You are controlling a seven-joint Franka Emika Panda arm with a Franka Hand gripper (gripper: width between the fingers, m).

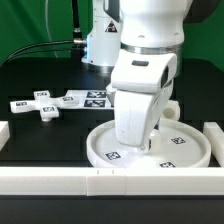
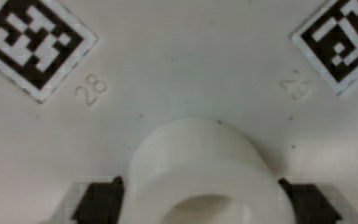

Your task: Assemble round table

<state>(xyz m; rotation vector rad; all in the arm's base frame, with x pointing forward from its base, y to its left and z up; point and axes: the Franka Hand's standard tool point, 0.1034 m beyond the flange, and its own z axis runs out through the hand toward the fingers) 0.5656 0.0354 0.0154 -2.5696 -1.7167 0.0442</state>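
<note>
Tool [image 2: 201, 198] clamped on short leg [image 2: 197, 158], dark pads [image 2: 101, 197] tight on both its sides, over round disc [image 1: 195, 150] at lower centre of exterior view. Cross-shaped foot [image 1: 42, 105] lies at middle left on black tabletop [image 1: 40, 75], apart from disc.

Black table [image 1: 40, 140], white border rails [image 1: 60, 181], marker board [image 1: 88, 98], green backdrop [image 1: 30, 25]

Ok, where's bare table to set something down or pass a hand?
Bare table lies between foot, disc and near rail; more behind the disc on the exterior view's right. Crowded over the disc, where the gripper holds the leg.
</note>
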